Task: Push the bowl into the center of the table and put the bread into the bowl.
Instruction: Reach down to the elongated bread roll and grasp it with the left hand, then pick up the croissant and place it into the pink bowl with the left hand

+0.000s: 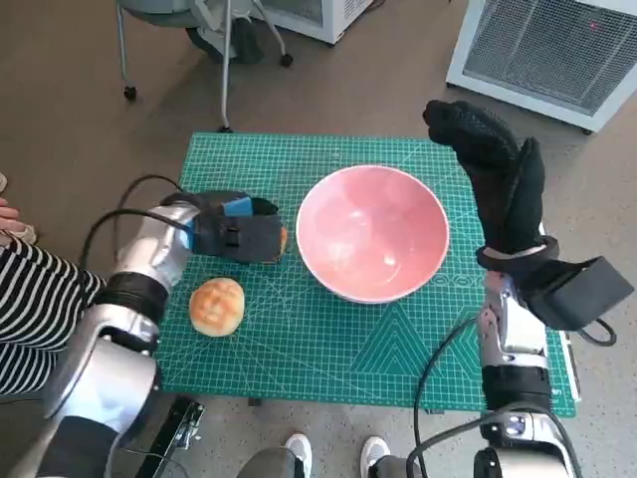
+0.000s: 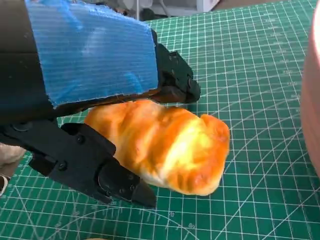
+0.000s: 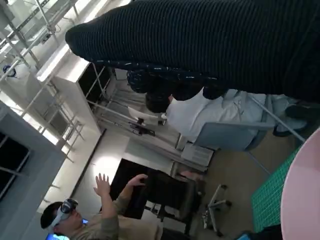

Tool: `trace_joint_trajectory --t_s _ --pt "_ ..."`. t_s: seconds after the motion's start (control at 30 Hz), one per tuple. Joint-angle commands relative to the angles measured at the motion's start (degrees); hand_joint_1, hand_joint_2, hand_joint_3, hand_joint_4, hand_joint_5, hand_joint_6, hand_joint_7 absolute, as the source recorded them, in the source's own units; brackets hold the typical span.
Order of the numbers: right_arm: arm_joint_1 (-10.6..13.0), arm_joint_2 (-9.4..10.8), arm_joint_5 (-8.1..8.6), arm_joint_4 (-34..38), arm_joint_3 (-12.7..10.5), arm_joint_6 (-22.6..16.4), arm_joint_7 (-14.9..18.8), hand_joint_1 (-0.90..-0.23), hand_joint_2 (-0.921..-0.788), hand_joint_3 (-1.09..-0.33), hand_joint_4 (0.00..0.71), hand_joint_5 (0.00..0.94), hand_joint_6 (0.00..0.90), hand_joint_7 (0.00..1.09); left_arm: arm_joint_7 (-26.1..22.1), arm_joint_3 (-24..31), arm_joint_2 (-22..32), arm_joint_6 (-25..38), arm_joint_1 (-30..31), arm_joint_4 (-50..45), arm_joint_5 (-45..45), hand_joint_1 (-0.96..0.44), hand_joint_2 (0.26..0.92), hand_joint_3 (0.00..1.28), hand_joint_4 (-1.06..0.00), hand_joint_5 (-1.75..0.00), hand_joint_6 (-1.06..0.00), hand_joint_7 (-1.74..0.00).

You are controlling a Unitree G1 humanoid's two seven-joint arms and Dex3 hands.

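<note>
The bowl (image 1: 372, 233) sits near the desk (image 1: 328, 349) centre, toward the back edge. One bread (image 2: 165, 145) lies just beside it on the left-edge side, within the left hand (image 1: 237, 231). A bun (image 1: 217, 306) lies nearer the front-left corner.

Robotics lab or test room. Green cutting mat (image 1: 328, 339) covers small table; grey vented unit (image 1: 557, 50) and wheeled chair (image 1: 189, 40) on brown floor. Metal racks (image 3: 35, 30), dark monitor (image 3: 145, 192), person in headset (image 3: 75, 220) with hands raised.
</note>
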Motion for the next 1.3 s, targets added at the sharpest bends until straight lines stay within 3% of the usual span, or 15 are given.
trace_joint_trajectory --t_s 0.03,0.37,0.43,0.47,0.6,0.63,0.7,0.73,0.8,0.93,1.3 --pt "1.6 -0.2 -0.91 0.0 0.1 0.8 -0.3 -0.697 -0.921 -0.701 0.156 0.001 0.064 0.41 1.7 -1.6 -0.9 0.0 0.7 1.3 1.6 -0.03 0.837 0.02 -0.47 -0.07 -0.56 -0.07" --pt "1.8 -0.5 -0.71 -0.4 0.1 1.0 -0.1 -0.699 -0.921 -0.700 0.158 0.002 0.062 0.41 4.1 -2.7 -0.4 -0.8 0.4 1.5 2.2 -0.03 0.870 0.01 -0.78 -0.16 -0.73 -0.22" --pt "1.8 -0.5 -0.64 -0.3 0.0 1.0 0.0 -0.700 -0.921 -0.700 0.159 0.002 0.062 0.41 4.4 -2.6 -0.2 -0.9 0.3 1.5 2.2 -0.03 0.873 0.01 -0.78 -0.21 -0.70 -0.32" --pt "1.8 -0.6 -0.58 -0.3 0.0 1.0 0.0 -0.700 -0.921 -0.699 0.160 0.003 0.063 0.41 4.5 -2.5 -0.1 -1.0 0.3 1.5 2.1 -0.02 0.877 0.00 -0.75 -0.34 -0.64 -0.48" --pt "1.9 -0.6 -0.43 -0.1 -0.1 1.0 0.1 -0.701 -0.921 -0.698 0.161 0.003 0.066 0.42 5.2 -2.2 0.4 -1.5 0.3 1.5 1.8 -0.02 0.883 0.00 -0.68 -0.56 -0.59 -0.66" --pt "1.9 -0.6 -0.44 -0.2 0.0 1.0 0.1 -0.701 -0.921 -0.698 0.161 0.003 0.066 0.42 5.4 -2.0 0.6 -1.8 0.2 1.4 1.7 -0.14 0.897 0.05 -0.67 -0.60 -0.59 -0.89" --pt "2.0 -0.5 -0.49 -0.1 0.0 1.0 0.1 -0.701 -0.921 -0.698 0.161 0.003 0.064 0.42 5.6 -1.6 0.9 -2.1 0.0 1.2 1.4 -0.25 0.909 0.10 -0.66 -0.66 -0.59 -1.10" --pt "2.0 -0.5 -0.52 -0.1 0.0 1.0 0.1 -0.700 -0.921 -0.698 0.161 0.003 0.062 0.42 5.6 -1.5 1.0 -2.3 0.0 1.2 1.2 -0.16 0.913 0.12 -0.65 -0.85 -0.56 -1.18" --pt "2.0 -0.5 -0.57 0.0 0.0 0.9 0.0 -0.698 -0.921 -0.698 0.161 0.003 0.059 0.42 5.6 -1.0 1.3 -2.6 -0.2 0.9 0.9 -0.08 0.917 0.13 -0.63 -1.03 -0.53 -1.25" --pt "1.9 -0.6 -0.72 0.2 0.0 0.9 0.0 -0.693 -0.921 -0.703 0.162 0.002 0.053 0.41 5.4 0.3 2.2 -3.4 -1.0 0.3 -0.1 -0.02 0.920 0.15 -0.63 -1.17 -0.50 -1.30" --pt "2.1 -0.8 -0.79 0.0 0.0 0.7 0.0 -0.692 -0.921 -0.714 0.160 0.001 0.048 0.42 4.1 4.7 5.1 -5.4 -3.7 -4.2 -3.4 0.00 0.921 0.14 -0.64 -1.24 -0.50 -1.26"
